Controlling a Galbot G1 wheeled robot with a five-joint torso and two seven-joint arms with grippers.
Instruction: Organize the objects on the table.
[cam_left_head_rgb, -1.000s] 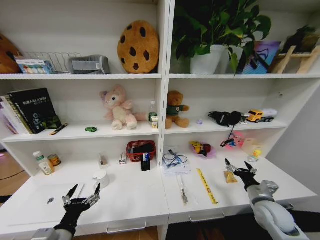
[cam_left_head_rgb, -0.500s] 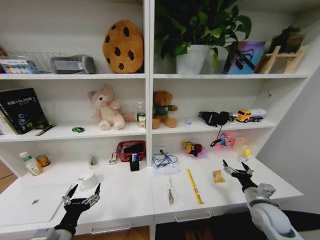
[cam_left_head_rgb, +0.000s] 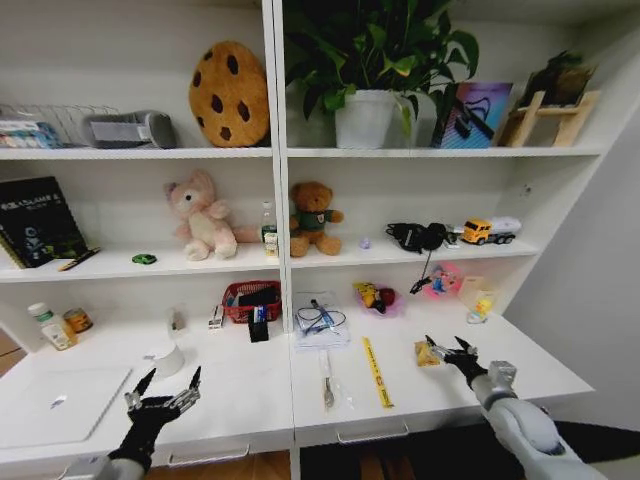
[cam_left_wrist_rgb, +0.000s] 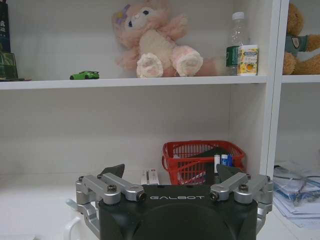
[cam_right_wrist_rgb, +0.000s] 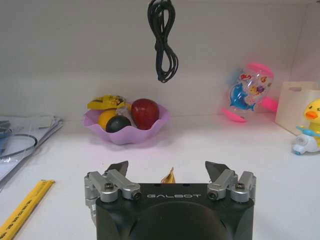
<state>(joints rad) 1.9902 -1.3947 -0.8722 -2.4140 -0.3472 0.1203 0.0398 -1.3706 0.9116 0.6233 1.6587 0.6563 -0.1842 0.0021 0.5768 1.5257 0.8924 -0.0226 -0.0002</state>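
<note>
nothing is held: the left gripper (cam_left_head_rgb: 163, 390) and right gripper (cam_left_head_rgb: 448, 350) hover with jaws spread. the silver laptop (cam_left_head_rgb: 62, 402) lies on the white desk (cam_left_head_rgb: 250, 400) at its left end. sorting is judged barely begun; yellow ruler (cam_left_head_rgb: 377, 371) remains loose.

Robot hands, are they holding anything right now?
No, nothing is held. The left gripper hangs open over the white desk, and the right gripper is open beside a small orange packet, not gripping it.
</note>
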